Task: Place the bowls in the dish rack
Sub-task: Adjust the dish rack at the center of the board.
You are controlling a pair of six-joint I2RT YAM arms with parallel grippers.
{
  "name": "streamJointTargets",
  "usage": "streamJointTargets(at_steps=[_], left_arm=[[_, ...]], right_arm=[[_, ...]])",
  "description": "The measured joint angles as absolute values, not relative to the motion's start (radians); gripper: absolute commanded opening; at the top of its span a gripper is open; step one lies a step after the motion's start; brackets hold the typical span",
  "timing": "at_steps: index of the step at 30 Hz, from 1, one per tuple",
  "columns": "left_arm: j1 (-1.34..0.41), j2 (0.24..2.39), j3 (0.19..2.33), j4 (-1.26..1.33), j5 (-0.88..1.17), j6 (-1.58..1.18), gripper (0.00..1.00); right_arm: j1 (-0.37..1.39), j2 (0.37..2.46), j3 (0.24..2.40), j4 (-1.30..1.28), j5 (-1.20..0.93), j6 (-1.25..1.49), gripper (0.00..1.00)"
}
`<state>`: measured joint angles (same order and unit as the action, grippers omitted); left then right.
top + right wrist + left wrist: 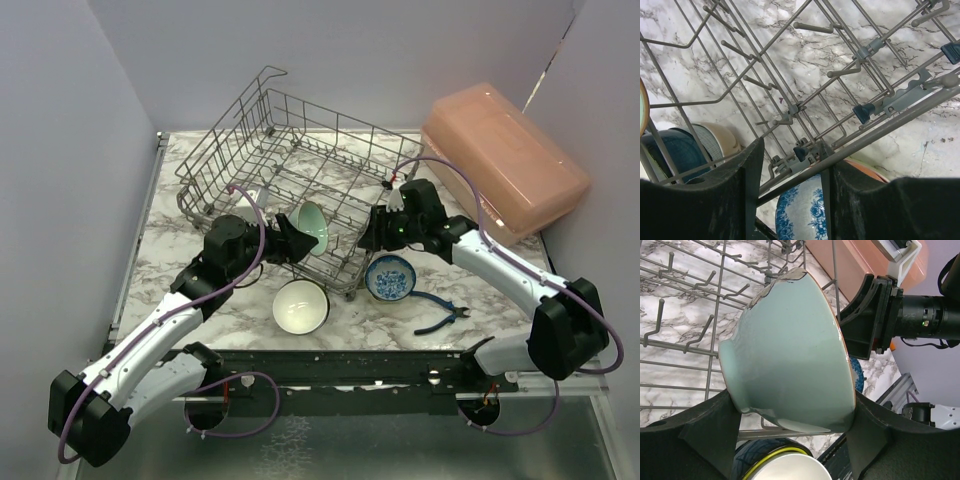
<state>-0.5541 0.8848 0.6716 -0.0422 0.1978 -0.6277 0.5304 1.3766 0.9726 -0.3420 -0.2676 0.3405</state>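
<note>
**A:** Where is the mint green bowl (312, 228) sitting?

**B:** It is hanging inside the dish rack (300, 150), toward 5 o'clock of the basket and close to the near rim. It is lying tipped on its side, with its hollow facing roughly 4 o'clock in the top view.

**A:** And what is gripping it?

**B:** The left gripper (292, 236) is clamping it. In the left wrist view one finger is pressing near the foot and the other is pressing at the rim.

**A:** What is the right gripper (792, 165) doing?

**B:** It is reaching in at 4 o'clock of the rack, with its fingers standing on either side of the near rim rail. There is a gap showing between them, and I cannot tell whether they are pinching the rail or only straddling it.

**A:** Are other bowls lying around?

**B:** A white bowl (300, 306) is sitting upright on the marble table (180, 250), just outside the rack at 6 o'clock. A blue-patterned bowl (390, 277) is sitting outside at 5 o'clock, under the right wrist. Through the wires, at 9 o'clock in the right wrist view, a dark teal bowl (670, 155) and a beige bowl (722, 140) are showing. I cannot tell whether they are resting in the rack.

**A:** Anything else?

**B:** Blue-handled pliers (443, 317) are lying at 4 o'clock of the patterned bowl. A pink box (505, 170) is resting at 3 o'clock of the rack.
</note>
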Motion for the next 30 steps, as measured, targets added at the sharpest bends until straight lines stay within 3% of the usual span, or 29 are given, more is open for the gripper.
streamJointTargets(at_steps=[8,10,11,13,19,24,30], left_arm=[[-0.559,0.885,0.672,-0.043,0.202,-0.627,0.00],[-0.559,0.885,0.672,-0.043,0.202,-0.626,0.00],[-0.559,0.885,0.672,-0.043,0.202,-0.624,0.00],[-0.559,0.886,0.672,-0.042,0.202,-0.623,0.00],[-0.559,0.896,0.677,-0.038,0.202,-0.613,0.00],[-0.559,0.904,0.679,-0.035,0.201,-0.595,0.00],[-0.558,0.914,0.686,-0.039,0.198,-0.569,0.00]], right_arm=[[0.532,1.347,0.968,-0.366,-0.272,0.311,0.01],[0.534,1.335,0.965,-0.369,-0.274,0.296,0.04],[0.536,1.324,0.963,-0.371,-0.276,0.284,0.12],[0.540,1.301,0.963,-0.385,-0.282,0.260,0.36],[0.556,1.256,0.959,-0.405,-0.328,0.244,0.74],[0.557,1.231,0.938,-0.374,-0.389,0.291,0.90],[0.518,1.211,0.915,-0.309,-0.497,0.371,0.94]])
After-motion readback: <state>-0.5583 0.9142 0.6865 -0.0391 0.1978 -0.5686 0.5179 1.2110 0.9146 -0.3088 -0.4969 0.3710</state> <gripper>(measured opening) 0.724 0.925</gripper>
